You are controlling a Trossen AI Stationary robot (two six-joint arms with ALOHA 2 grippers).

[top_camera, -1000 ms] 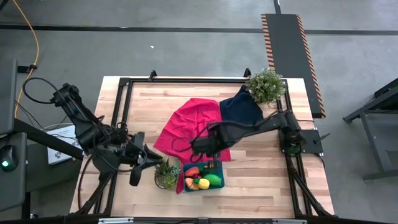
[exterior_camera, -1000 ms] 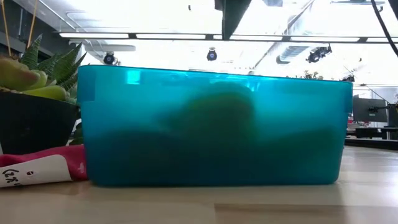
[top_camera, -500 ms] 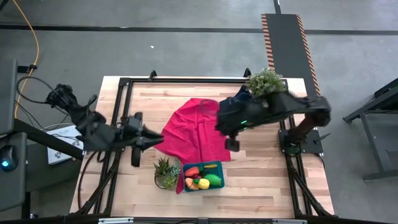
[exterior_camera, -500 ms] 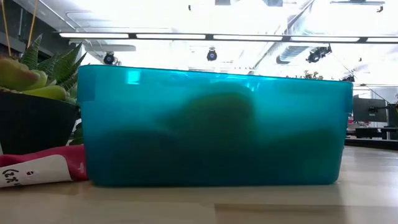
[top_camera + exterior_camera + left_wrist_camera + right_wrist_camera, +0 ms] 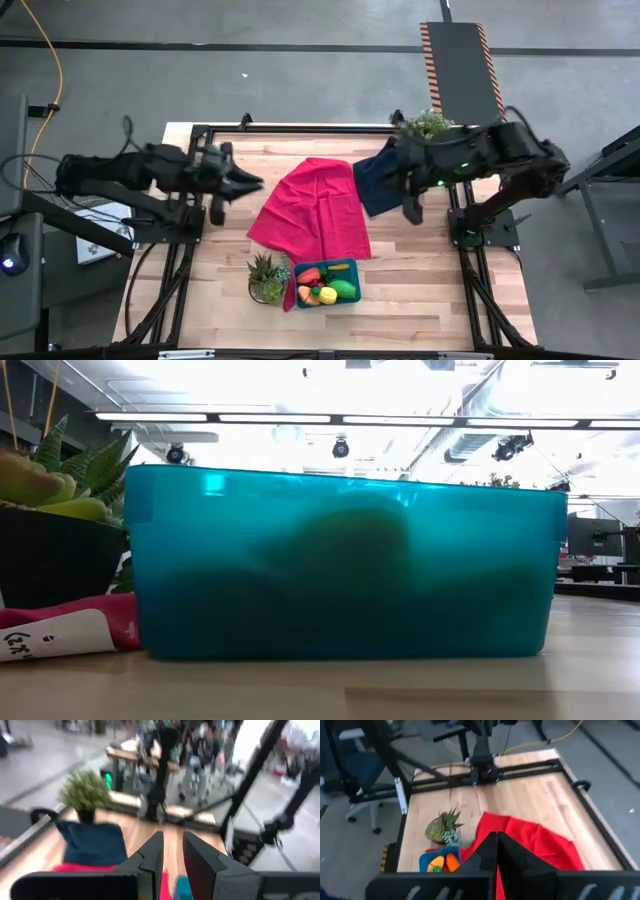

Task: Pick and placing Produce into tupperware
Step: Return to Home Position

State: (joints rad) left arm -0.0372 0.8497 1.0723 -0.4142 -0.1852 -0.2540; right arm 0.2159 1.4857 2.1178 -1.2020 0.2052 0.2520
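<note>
The tupperware [image 5: 340,560] sits at about 6 o'clock on the tabletop [image 5: 430,290] in the high view, its long axis running 9 to 3. All the produce I can make out lies inside it: a red-orange carrot [image 5: 309,275], a green oval [image 5: 343,290], a yellow piece [image 5: 327,296] and a thin yellow stick [image 5: 338,267] along the 12 o'clock wall. The left end effector [image 5: 240,184], toward 10 o'clock of the tabletop, has the container between 4 and 5 o'clock; its fingers stand a narrow gap apart and hold nothing (that wrist view is blurred, so take it lightly). The right end effector [image 5: 410,207], at the edge of the navy cloth [image 5: 378,180], has the container between 7 and 8 o'clock; its fingers are pressed together, empty, and it looks slightly the nearer. I judge the coming move leads away from the container, so clearance matters more than reach. The low view shows only the teal wall, the contents mere dark shapes; the right arm covers part of the bushy plant [image 5: 430,124].
</note>
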